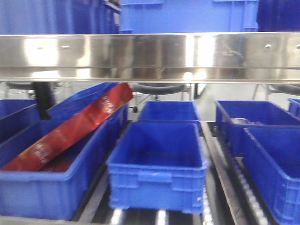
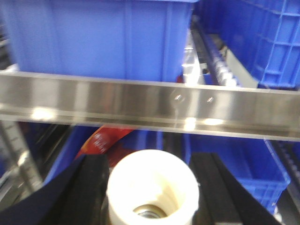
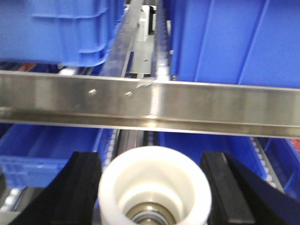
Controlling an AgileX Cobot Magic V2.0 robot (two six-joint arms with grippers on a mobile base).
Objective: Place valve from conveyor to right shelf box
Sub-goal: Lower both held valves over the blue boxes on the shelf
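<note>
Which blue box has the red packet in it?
The big front-left blue box: a long red packet leans across it; the others hold none.

Shelf rail (image 1: 150, 56) spans the front, upper box (image 1: 187, 16) above it. Below: left box (image 1: 47, 192) holds a leaning packet (image 1: 75, 126); centre box (image 1: 157, 187) sits before a rear box (image 1: 169, 111); right box (image 1: 276, 187) sits before a right rear box (image 1: 234, 136), maybe with something inside. Left valve (image 2: 152, 187) and right valve (image 3: 154, 187) each sit between their arm's jaws.
</note>
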